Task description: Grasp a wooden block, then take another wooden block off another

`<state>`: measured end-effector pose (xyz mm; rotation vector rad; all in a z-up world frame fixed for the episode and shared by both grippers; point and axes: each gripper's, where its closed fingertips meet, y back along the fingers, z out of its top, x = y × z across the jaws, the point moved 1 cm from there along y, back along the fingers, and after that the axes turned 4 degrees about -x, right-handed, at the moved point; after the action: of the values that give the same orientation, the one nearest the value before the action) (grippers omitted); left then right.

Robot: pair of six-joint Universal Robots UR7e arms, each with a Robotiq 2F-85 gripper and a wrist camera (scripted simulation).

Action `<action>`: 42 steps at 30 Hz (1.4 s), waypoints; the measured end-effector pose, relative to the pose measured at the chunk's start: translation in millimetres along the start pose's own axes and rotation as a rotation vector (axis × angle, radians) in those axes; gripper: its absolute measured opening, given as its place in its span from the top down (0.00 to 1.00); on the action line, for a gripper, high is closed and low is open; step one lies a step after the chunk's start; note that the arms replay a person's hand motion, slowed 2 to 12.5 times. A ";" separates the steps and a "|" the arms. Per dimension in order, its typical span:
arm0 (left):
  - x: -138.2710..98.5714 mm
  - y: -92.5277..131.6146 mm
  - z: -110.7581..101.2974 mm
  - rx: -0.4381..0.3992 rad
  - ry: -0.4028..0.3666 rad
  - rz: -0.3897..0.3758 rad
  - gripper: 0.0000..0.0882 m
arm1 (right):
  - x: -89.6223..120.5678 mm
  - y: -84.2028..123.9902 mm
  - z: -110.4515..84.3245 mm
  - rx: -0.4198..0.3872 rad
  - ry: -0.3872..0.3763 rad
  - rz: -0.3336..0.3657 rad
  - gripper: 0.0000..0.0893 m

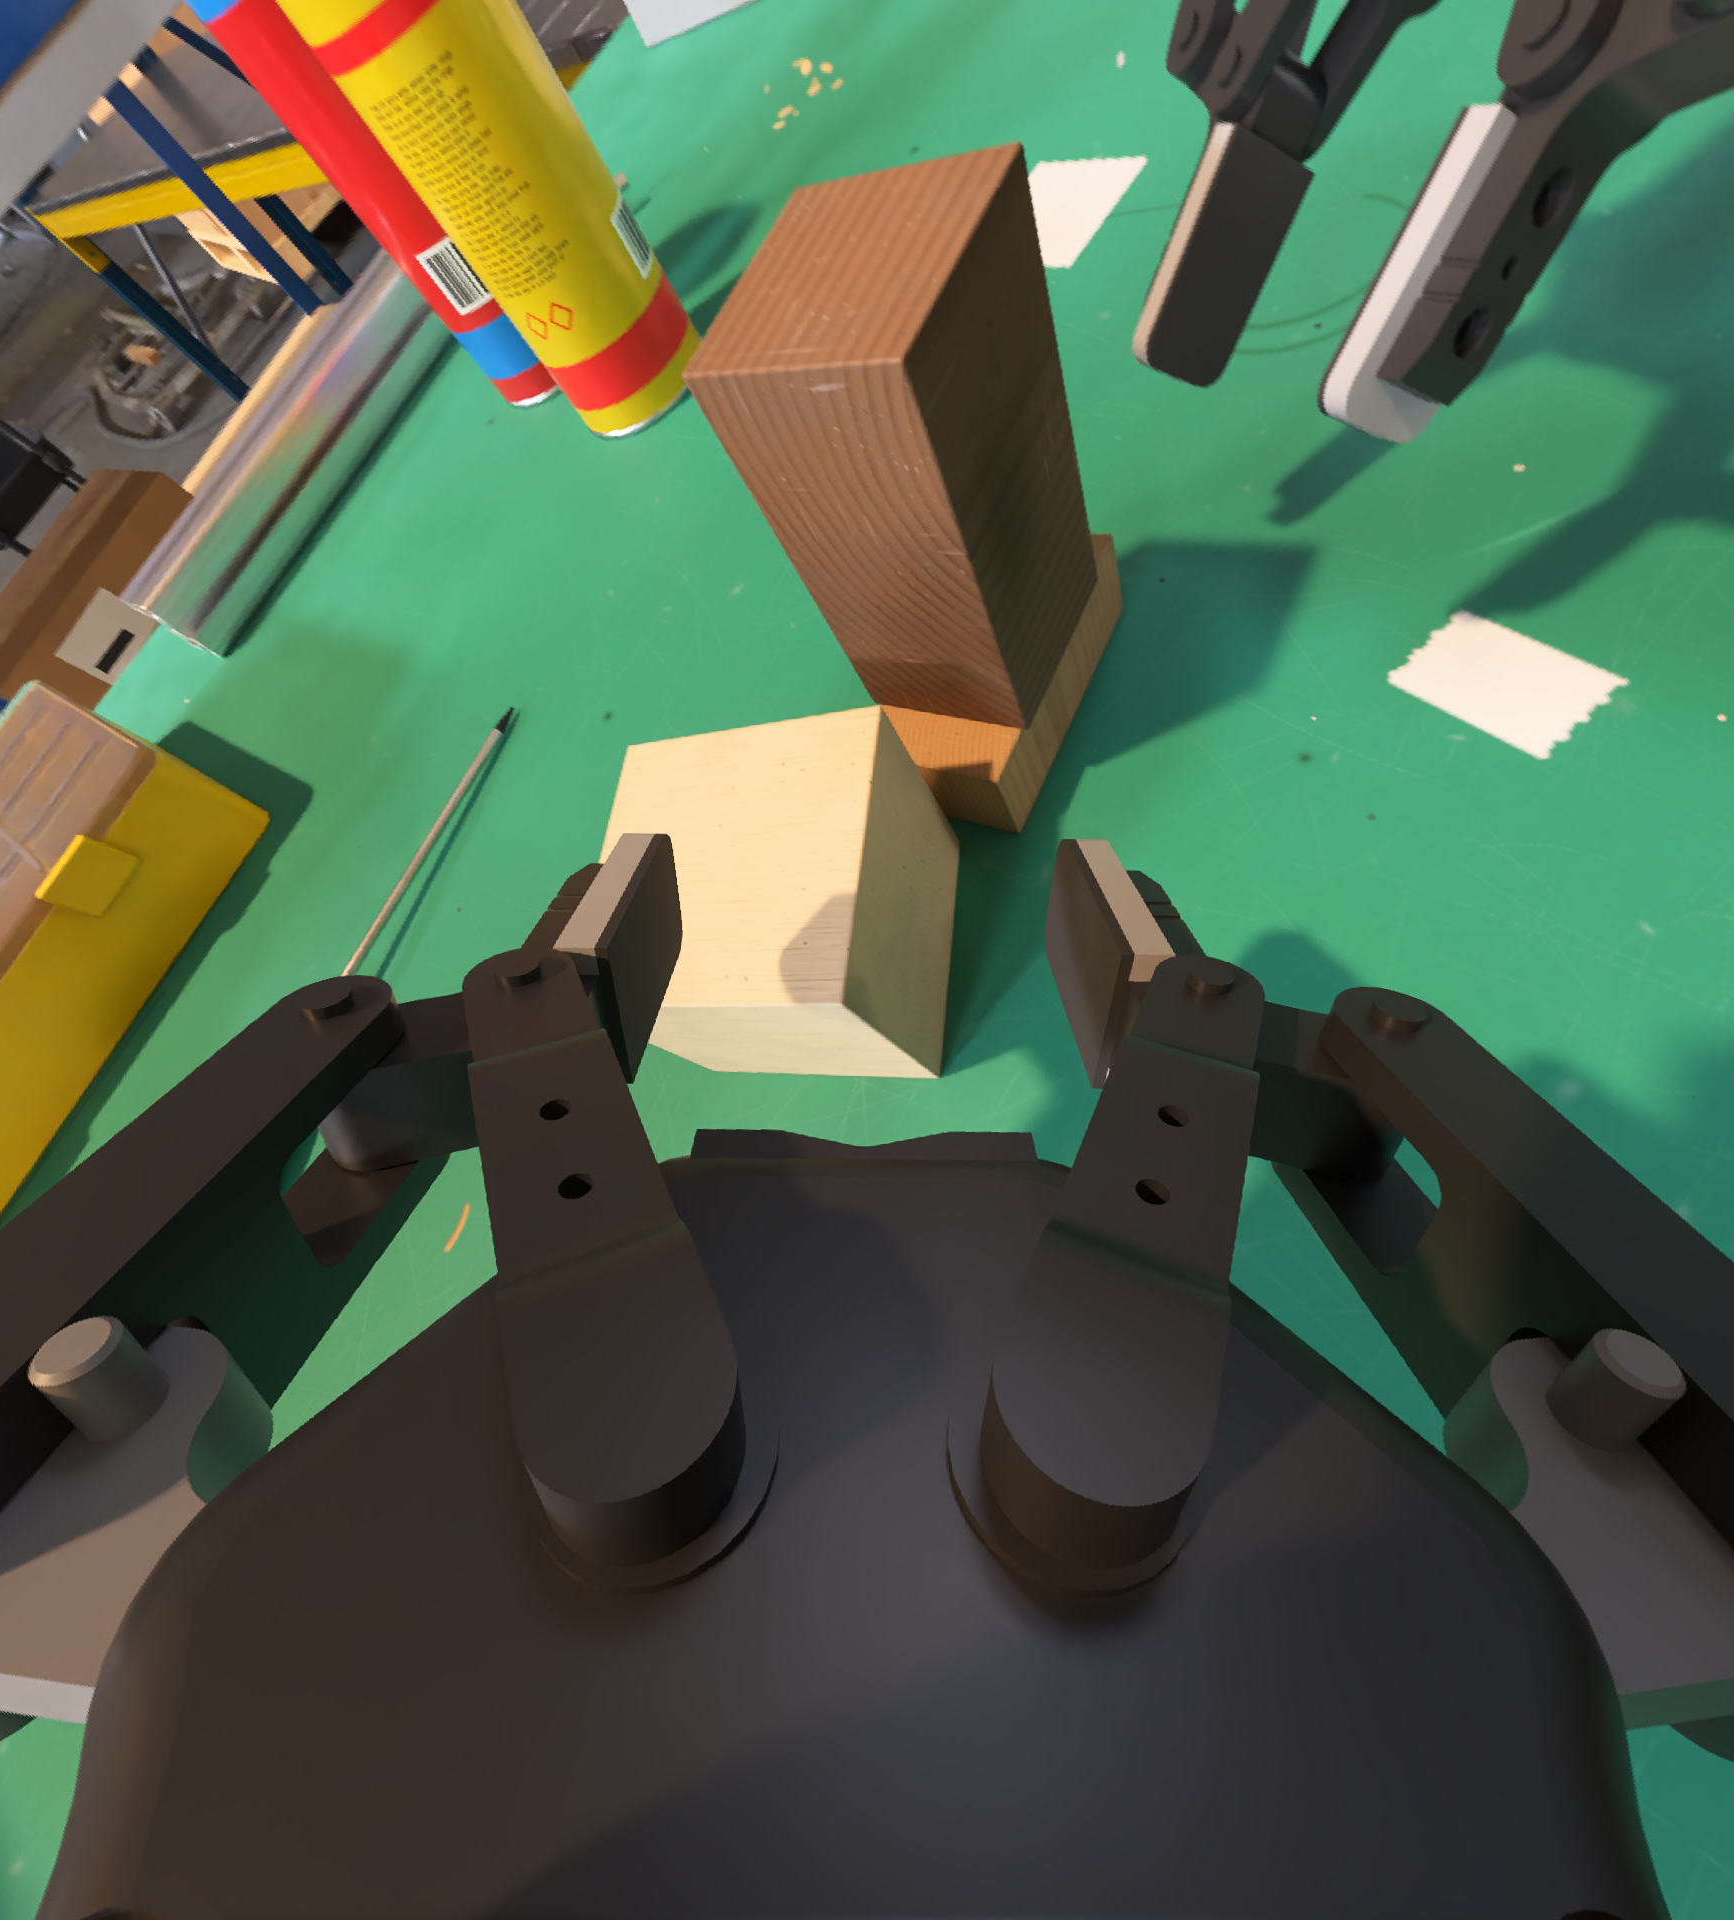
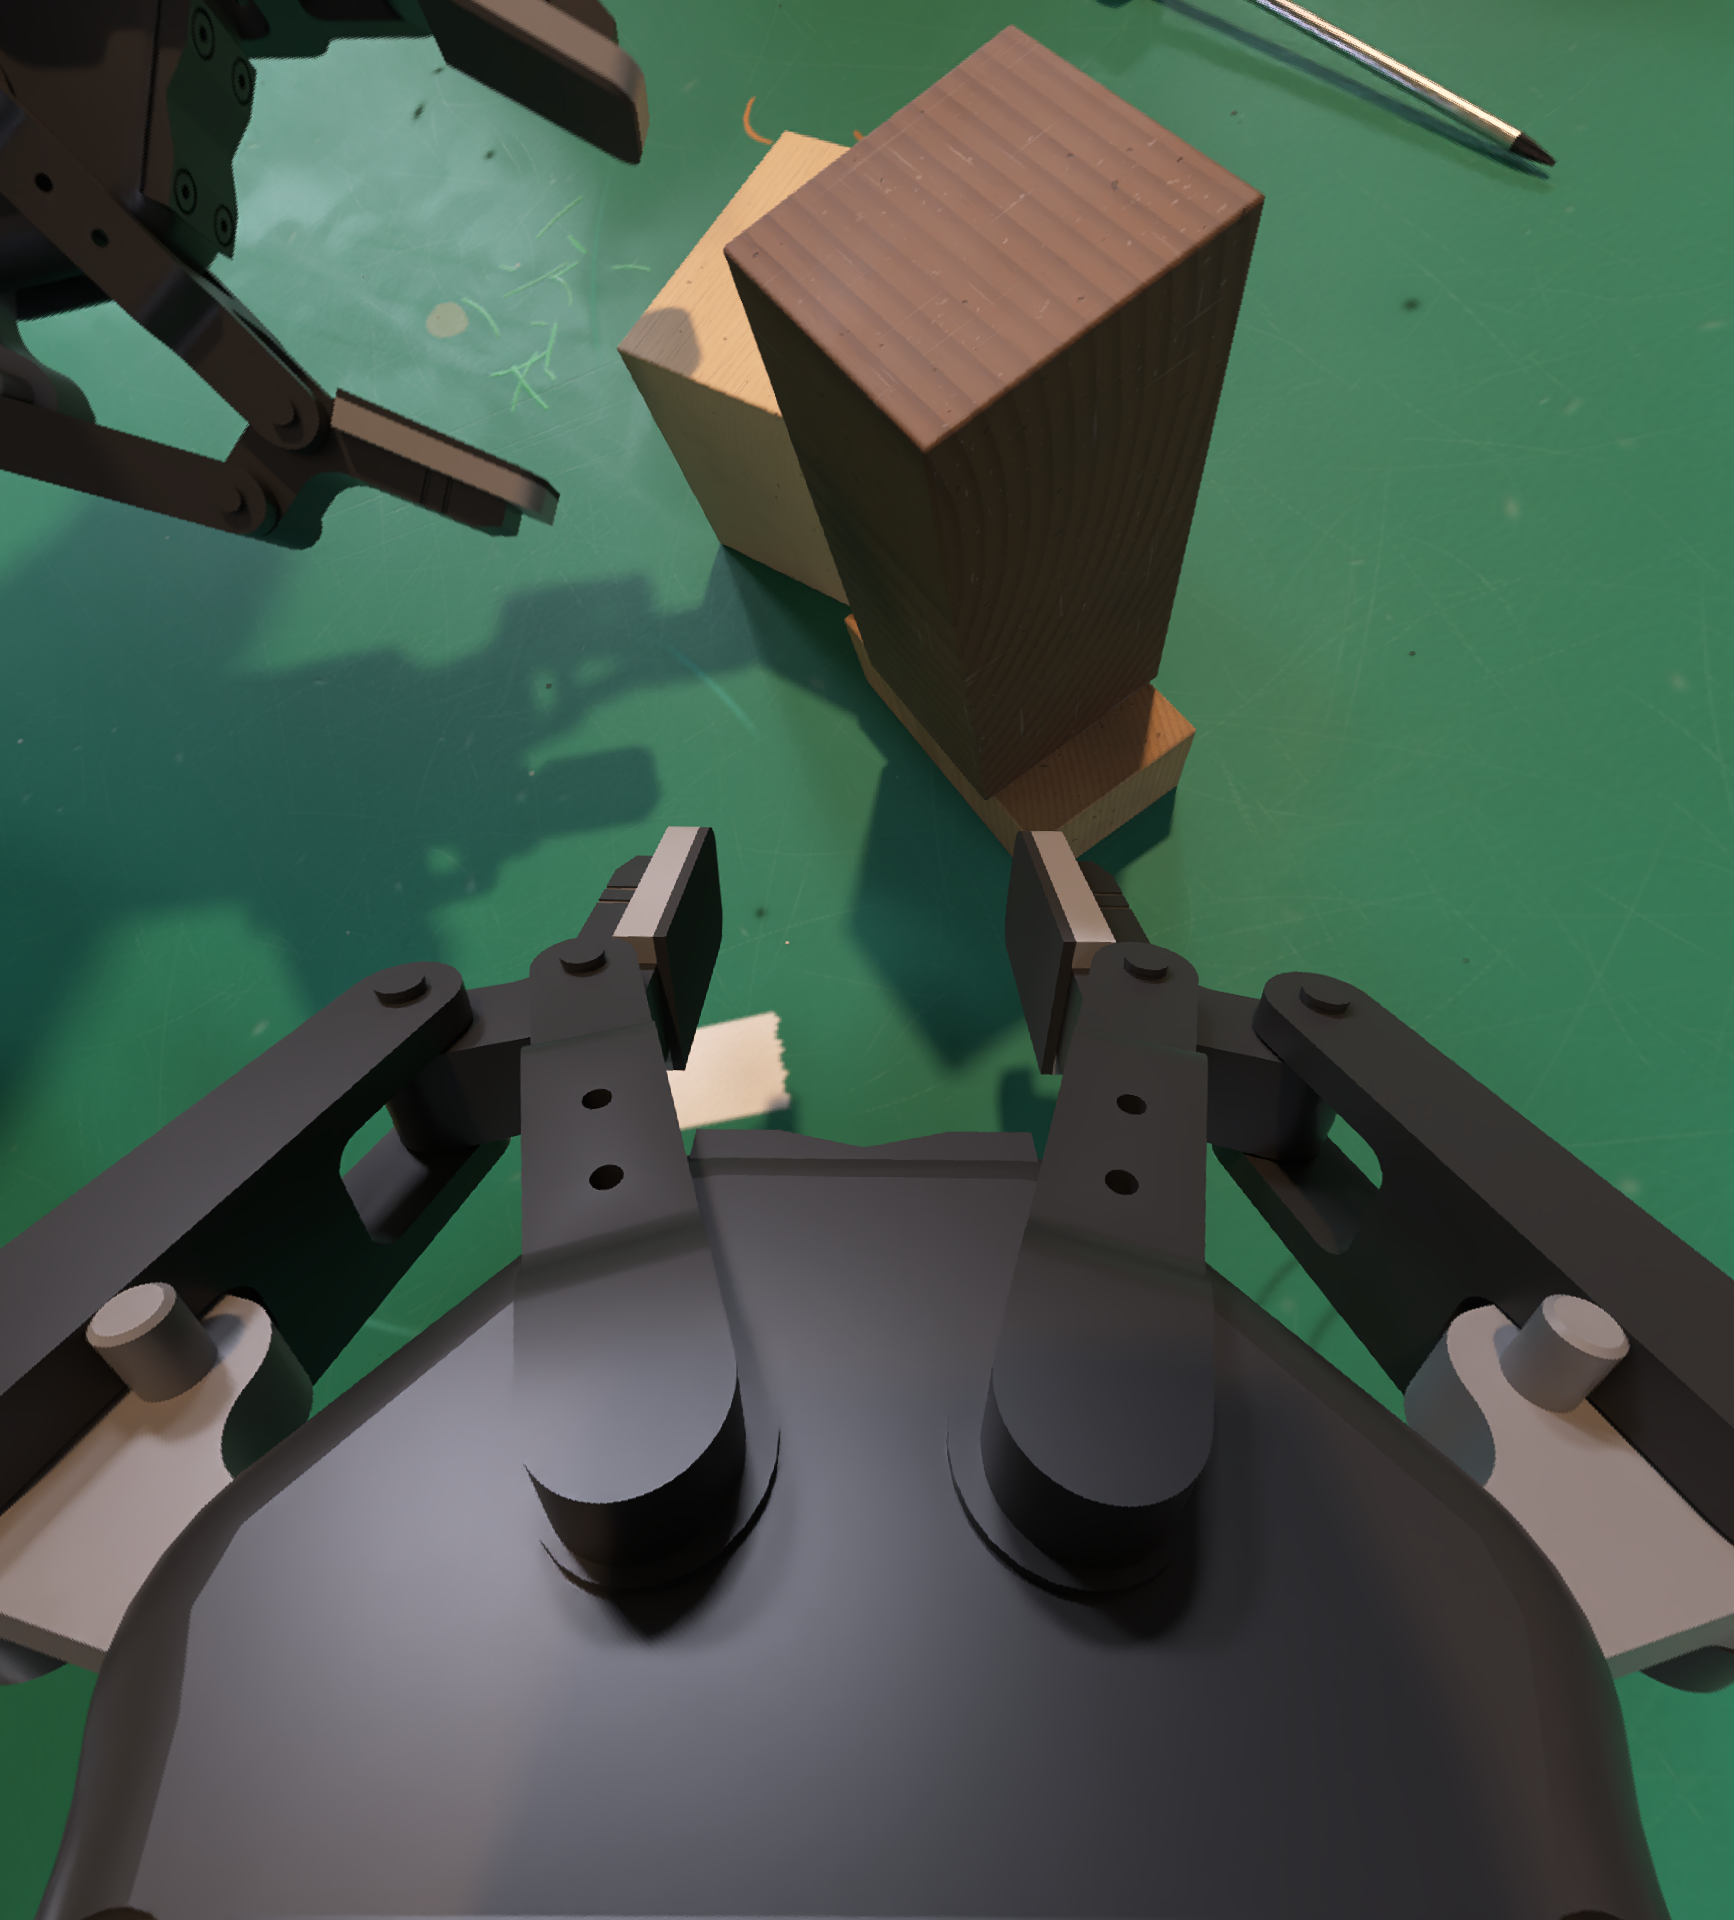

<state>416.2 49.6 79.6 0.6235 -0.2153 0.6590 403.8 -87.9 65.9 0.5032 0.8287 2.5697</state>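
One dark block stands upright, long axis vertical, atop prob. flat base block.

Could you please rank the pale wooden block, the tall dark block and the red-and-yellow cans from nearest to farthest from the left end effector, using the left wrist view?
1. Pale wooden block, just beyond the left end effector.
2. Tall dark block, behind it, upright on a flat tan block.
3. Red-and-yellow cans, far left.

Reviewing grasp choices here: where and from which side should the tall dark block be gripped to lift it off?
Probably the upper half of the tall dark block, from above, fingers on its two long side faces. It stands upright on the flat block, and the pale cube crowds its lower part on one side.
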 end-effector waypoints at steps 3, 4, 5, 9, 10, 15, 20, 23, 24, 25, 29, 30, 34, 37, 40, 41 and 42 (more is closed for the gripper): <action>-7.5 -1.1 -4.8 0.026 -0.009 -0.034 0.28 | -2.5 1.7 1.1 -0.003 0.007 -0.017 0.44; -8.4 -0.8 -5.7 0.031 -0.014 -0.039 0.28 | -3.1 2.2 1.5 -0.004 0.010 -0.021 0.44; -8.0 0.0 -5.9 0.031 -0.017 -0.039 0.28 | -3.3 2.5 1.8 -0.006 0.011 -0.023 0.44; -6.2 3.1 -5.4 0.028 -0.019 -0.048 0.28 | -2.7 2.6 3.6 -0.011 0.019 -0.028 0.45; -9.0 2.9 -6.3 0.031 -0.017 -0.061 0.28 | -3.3 3.0 3.9 -0.011 0.023 -0.033 0.45; -10.1 3.9 -6.8 0.028 -0.011 -0.078 0.27 | -4.7 3.3 2.2 0.001 0.030 -0.040 0.45; -13.7 4.2 -10.0 0.038 -0.013 -0.108 0.26 | -6.1 4.1 3.1 -0.003 0.030 -0.042 0.45; -12.4 5.6 -10.2 0.034 -0.009 -0.118 0.25 | -4.8 4.1 3.0 -0.002 0.027 -0.031 0.45; -12.8 5.8 -10.1 0.033 -0.006 -0.125 0.25 | -4.3 4.1 3.2 -0.002 0.027 -0.029 0.45; -13.3 6.0 -10.1 0.032 -0.001 -0.131 0.25 | -4.1 4.3 3.3 -0.002 0.028 -0.027 0.45; -13.0 6.7 -12.8 0.039 0.009 -0.148 0.24 | -4.8 5.7 4.0 0.000 0.039 -0.032 0.45; -12.5 6.9 -13.4 0.041 0.009 -0.150 0.24 | -5.4 6.3 4.4 0.000 0.044 -0.036 0.45; -7.1 8.4 -15.2 0.045 0.011 -0.142 0.23 | -8.1 9.0 8.1 -0.007 0.070 -0.054 0.44; -2.1 8.9 -17.1 0.050 0.020 -0.131 0.22 | -9.6 10.6 12.5 -0.016 0.097 -0.066 0.43; 4.6 8.3 -16.8 0.043 0.041 -0.110 0.19 | -11.7 12.5 18.2 -0.026 0.142 -0.080 0.39; 7.9 8.0 -16.3 0.038 0.051 -0.099 0.18 | -12.4 13.1 20.2 -0.029 0.161 -0.084 0.37; 11.7 7.6 -15.9 0.032 0.061 -0.087 0.15 | -13.0 13.6 22.4 -0.032 0.182 -0.089 0.36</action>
<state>420.4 69.8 75.0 0.6395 -0.1201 0.5973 421.5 -93.5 88.5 0.2203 0.8479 2.5693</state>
